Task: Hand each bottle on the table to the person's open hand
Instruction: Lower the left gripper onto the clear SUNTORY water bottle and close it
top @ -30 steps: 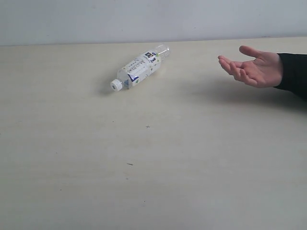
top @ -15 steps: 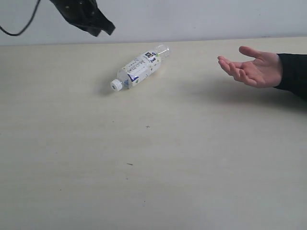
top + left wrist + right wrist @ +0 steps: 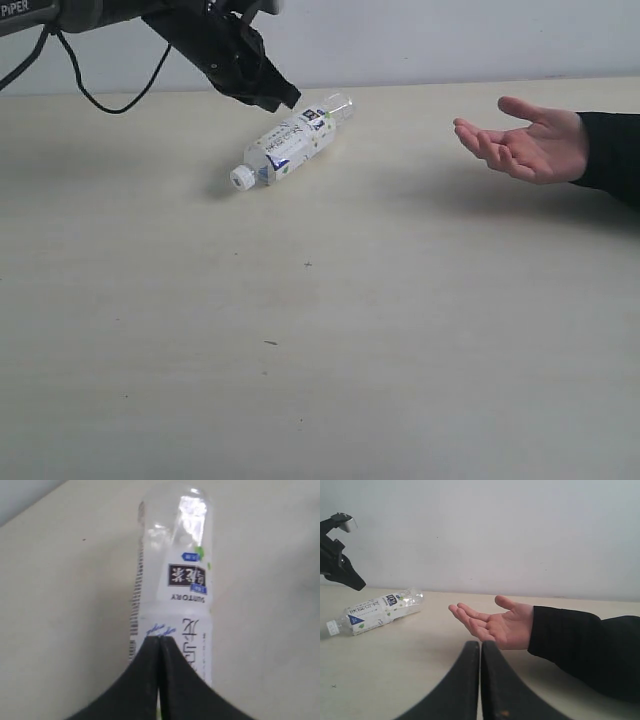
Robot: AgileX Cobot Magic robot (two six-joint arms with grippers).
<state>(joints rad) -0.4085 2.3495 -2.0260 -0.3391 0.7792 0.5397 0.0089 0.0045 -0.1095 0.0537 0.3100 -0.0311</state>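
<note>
1 clear bottle [image 3: 290, 145] with a white-and-navy label is seen lying on its side on the pale tabletop [image 3: 320, 350], towards the far left, with its cap pointed to the near side. The left end effector [image 3: 278, 98] is held close above the bottle, its jaws pressed together and nothing gripped. The right end effector [image 3: 480, 646] is likewise closed and empty, and is aimed towards the person's open hand [image 3: 525, 148]. That hand is raised palm-up at the right, well apart from the bottle.

For a sound pick-up, the left jaws should be opened wide before being lowered. They should be set across the labelled middle, square to the bottle's length, so that rolling is prevented.

Contact between tips and bottle cannot be judged. The left arm [image 3: 100, 12] is cut off by the upper edge. The right end effector is absent from the exterior view, and no other bottle is shown.
</note>
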